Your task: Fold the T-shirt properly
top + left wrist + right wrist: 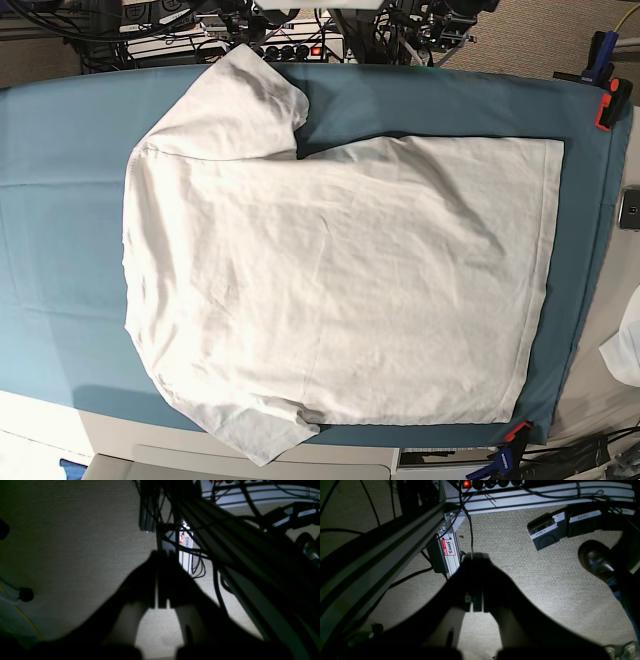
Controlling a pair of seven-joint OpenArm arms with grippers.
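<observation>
The white T-shirt [330, 280] lies spread flat and wrinkled on the teal table cover [60, 200] in the base view. Its hem is at the right, one short sleeve [250, 95] points to the far edge and the other [265, 430] to the near edge. Both arms show at the top edge of the base view. In the left wrist view my left gripper [161, 556] is a dark silhouette over the carpet floor, its jaws shut together with nothing between them. My right gripper [476, 556] hangs the same way, shut and empty, beside the table frame.
Orange clamps [608, 100] [517, 432] pin the cover at the right corners. A small white cloth scrap [626, 350] and a phone [630, 208] sit at the right edge. Below the table are aluminium frame bars [382, 552], cables, foot pedals [546, 533] and a black shoe [595, 558].
</observation>
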